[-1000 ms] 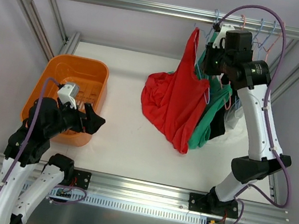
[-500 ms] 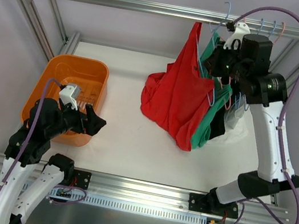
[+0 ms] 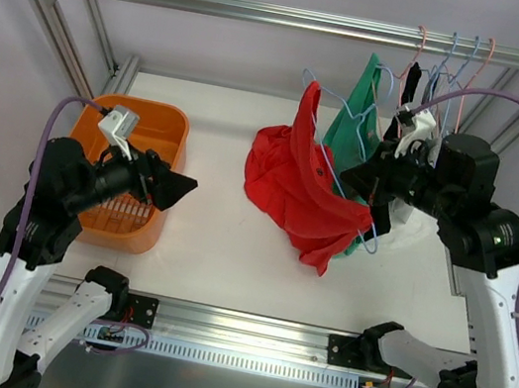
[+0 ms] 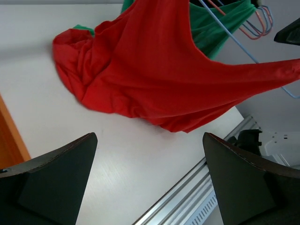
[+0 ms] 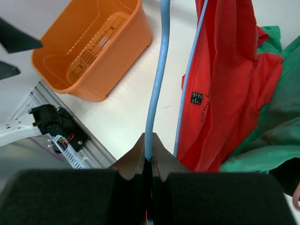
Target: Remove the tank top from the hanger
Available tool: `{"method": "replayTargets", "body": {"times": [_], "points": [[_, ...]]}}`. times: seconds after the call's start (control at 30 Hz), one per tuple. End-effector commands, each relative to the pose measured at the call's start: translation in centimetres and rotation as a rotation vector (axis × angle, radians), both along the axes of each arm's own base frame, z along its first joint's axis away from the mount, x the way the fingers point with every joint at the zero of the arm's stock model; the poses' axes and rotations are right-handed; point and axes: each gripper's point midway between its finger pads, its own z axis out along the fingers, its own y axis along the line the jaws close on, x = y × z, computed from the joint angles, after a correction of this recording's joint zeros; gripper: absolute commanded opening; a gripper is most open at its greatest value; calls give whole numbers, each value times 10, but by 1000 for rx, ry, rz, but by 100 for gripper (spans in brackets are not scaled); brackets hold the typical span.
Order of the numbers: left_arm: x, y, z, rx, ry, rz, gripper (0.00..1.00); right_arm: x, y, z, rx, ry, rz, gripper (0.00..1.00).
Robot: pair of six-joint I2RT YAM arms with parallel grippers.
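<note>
Red fabric tank top (image 3: 306, 187), not yet off
Right gripper (image 5: 149, 157) pinched the pale blue wire hanger (image 5: 154, 84), garment trailing onto the white table (image 3: 200, 244); left gripper (image 3: 181, 185) gaped empty (near the orange plastic basket (image 3: 139, 108)) and likely had to seize the cloth next.

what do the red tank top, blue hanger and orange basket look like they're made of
The red tank top looks like soft matte knit fabric: it drapes and bunches in folds. The blue hanger is a thin smooth rod, probably coated wire or plastic; the look leaves that open. The orange basket looks like moulded plastic, slightly glossy, with a slotted floor.
</note>
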Motion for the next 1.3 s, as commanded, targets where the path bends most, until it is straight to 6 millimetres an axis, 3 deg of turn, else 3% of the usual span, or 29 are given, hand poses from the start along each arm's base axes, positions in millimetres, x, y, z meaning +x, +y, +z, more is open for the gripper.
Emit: {"method": "replayTargets", "body": {"times": [0.0,0.13,0.2,0.23,0.3,0.43,0.53,0.8,0.87,0.97,1.0,1.17,1.27], "points": [[6,-29,34,-110,-50,-146,99,-27,4,22,94,-58,73,0],[31,-52,49,-128,-100,-205,99,-54,8,5,147,-4,144,0],[38,-69,59,-122,-114,-242,99,-66,11,7,189,8,177,0],[48,-82,72,-118,-122,-271,99,-75,8,11,203,-4,189,0],[44,-109,97,-88,-212,-306,99,-84,7,10,218,2,206,0],[70,-143,92,16,-258,-243,98,-102,1,17,247,-9,218,0],[85,-151,83,63,-258,-189,89,-120,0,21,265,-1,268,0],[85,-182,81,55,-276,-278,68,-138,-4,30,292,-20,309,0],[87,-183,82,57,-285,-268,55,-140,-3,31,296,-19,317,0],[88,-182,82,54,-285,-259,18,-141,-5,31,296,-25,309,0],[87,-180,83,50,-286,-255,1,-140,-5,30,294,-27,305,0],[85,-160,91,29,-301,-172,0,-140,-7,21,277,-19,300,0],[94,-128,99,9,-305,1,0,-150,-7,11,258,-20,350,0]]}}
